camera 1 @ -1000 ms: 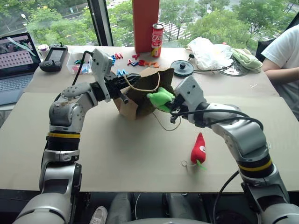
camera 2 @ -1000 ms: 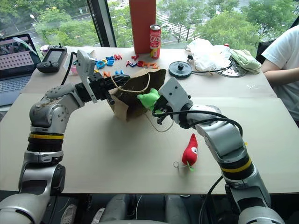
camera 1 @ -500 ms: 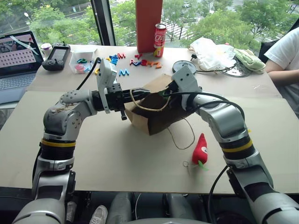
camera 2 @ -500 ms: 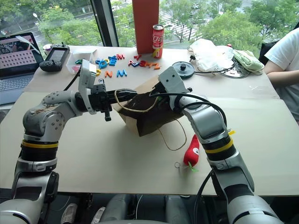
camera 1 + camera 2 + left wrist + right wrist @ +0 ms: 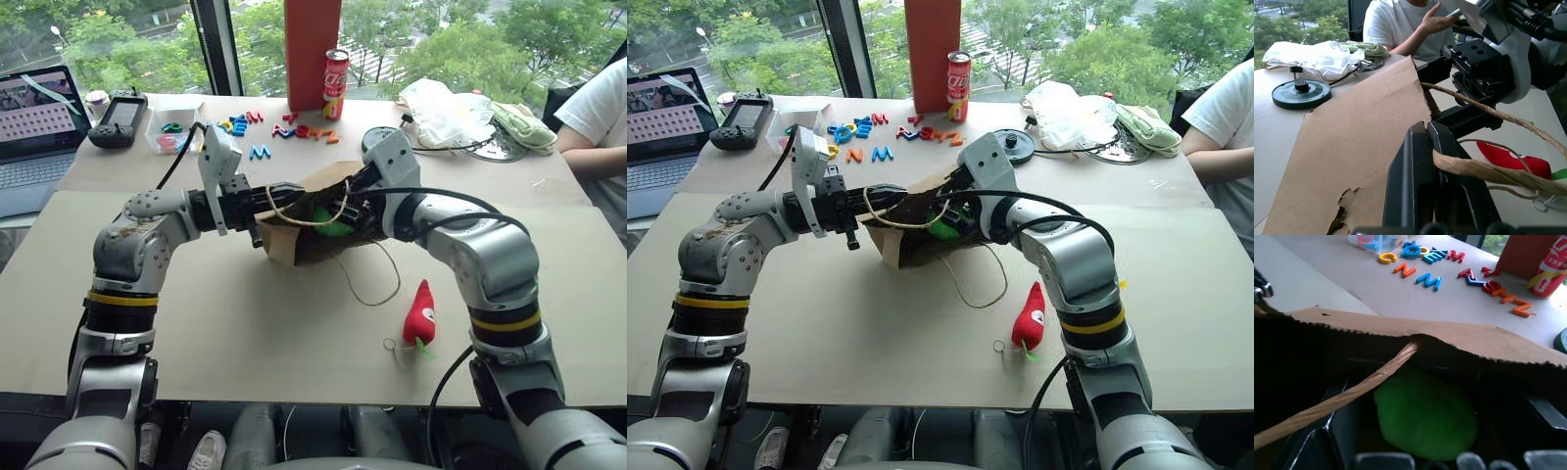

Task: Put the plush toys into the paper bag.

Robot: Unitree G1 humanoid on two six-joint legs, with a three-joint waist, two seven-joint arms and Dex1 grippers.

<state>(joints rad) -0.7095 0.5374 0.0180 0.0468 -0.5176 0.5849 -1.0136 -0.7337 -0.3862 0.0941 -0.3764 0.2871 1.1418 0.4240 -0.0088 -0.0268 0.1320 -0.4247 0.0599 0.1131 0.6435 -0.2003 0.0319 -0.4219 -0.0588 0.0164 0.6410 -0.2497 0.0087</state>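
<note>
Two plush toys here and one paper bag [image 5: 294,240]. The green blob [image 5: 1425,416] is a round, bright-green fuzzy lump, sitting inside the bag's mouth. The red chili [image 5: 419,313] lies out on the desk [image 5: 245,333], near and to the right of the bag, well apart from it; it's red with a white patch and a green stem, plus a little keyring loop at the near end. Its long axis runs near-to-far, pointed tip toward the far side, stem toward the near edge.

The bag is plain brown kraft with twine loop handles, a bit torn along the rim, lying tipped on its side in the middle of the desk, mouth facing right.

Left tool [image 5: 1426,132] is clamped shut on the bag's rim at the twine handle. Right tool [image 5: 355,208] is at the bag's mouth, fingers spread apart around the green blob and not squeezing it.
</note>
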